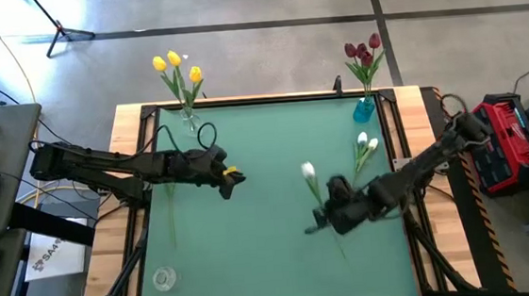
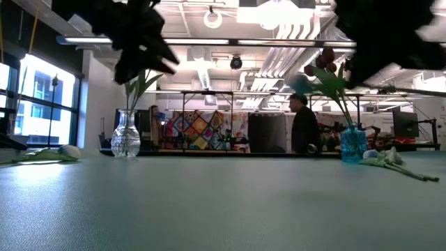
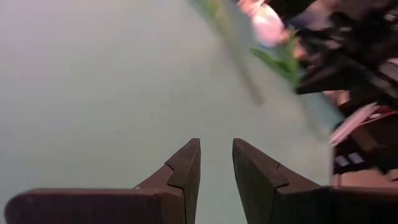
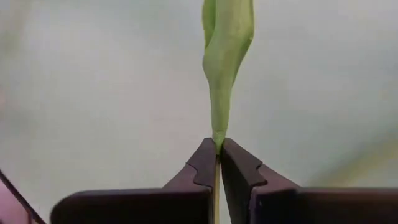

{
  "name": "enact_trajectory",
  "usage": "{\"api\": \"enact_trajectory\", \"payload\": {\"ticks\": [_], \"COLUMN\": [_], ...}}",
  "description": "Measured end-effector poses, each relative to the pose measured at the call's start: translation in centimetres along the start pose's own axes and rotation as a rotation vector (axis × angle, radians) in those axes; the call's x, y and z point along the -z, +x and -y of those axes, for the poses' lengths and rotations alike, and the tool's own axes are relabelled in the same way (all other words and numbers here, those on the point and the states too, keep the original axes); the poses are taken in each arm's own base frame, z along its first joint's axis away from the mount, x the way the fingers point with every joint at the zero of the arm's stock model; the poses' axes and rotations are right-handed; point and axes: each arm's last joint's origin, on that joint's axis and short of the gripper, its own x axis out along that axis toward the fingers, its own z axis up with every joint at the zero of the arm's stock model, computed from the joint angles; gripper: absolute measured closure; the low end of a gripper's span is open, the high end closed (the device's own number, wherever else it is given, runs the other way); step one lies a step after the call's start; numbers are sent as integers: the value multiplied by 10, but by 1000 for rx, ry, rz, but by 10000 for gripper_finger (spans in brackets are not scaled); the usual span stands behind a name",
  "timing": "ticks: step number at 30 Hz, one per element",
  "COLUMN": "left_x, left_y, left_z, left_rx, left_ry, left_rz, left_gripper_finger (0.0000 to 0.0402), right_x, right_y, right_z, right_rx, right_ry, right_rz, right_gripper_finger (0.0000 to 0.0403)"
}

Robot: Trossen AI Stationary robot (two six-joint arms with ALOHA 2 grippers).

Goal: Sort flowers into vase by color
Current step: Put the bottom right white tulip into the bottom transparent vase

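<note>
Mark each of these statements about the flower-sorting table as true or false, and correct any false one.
1. The right gripper is shut on a white tulip's stem. True.
2. The left gripper holds a flower. False: it is empty, its fingers slightly apart.
3. The yellow tulips stand in a clear vase. True.
4. The dark red tulips lie flat on the table. False: they stand in a blue vase.
5. Two more white tulips lie on the table near the blue vase. True.
</note>
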Motion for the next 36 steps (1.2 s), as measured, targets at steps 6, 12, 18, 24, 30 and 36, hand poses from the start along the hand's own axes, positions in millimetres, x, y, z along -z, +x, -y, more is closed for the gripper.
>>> {"api": "enact_trajectory", "payload": {"ticks": [6, 12, 18, 24, 30, 36], "left_x": [-16, -26, -20, -22, -25, -31], "left_y": [-2, 1, 17, 25, 35, 47], "left_z": [15, 25, 31, 39, 41, 44], "left_rx": [147, 237, 292, 323, 365, 342], "left_ry": [80, 107, 124, 181, 196, 216], "left_rz": [174, 314, 305, 431, 522, 523], "left_gripper_finger": [321, 317, 282, 240, 222, 233], "right_x": [-60, -102, -140, -160, -172, -172], "right_y": [-20, -24, -26, -27, -29, -29], "right_z": [-19, -39, -46, -43, -41, -41], "right_rx": [-145, -406, -615, -674, -709, -721], "right_ry": [-217, -452, -552, -590, -589, -625], "right_rz": [226, 335, 436, 491, 531, 529], "right_gripper_finger": [401, 402, 402, 403, 403, 403]}}
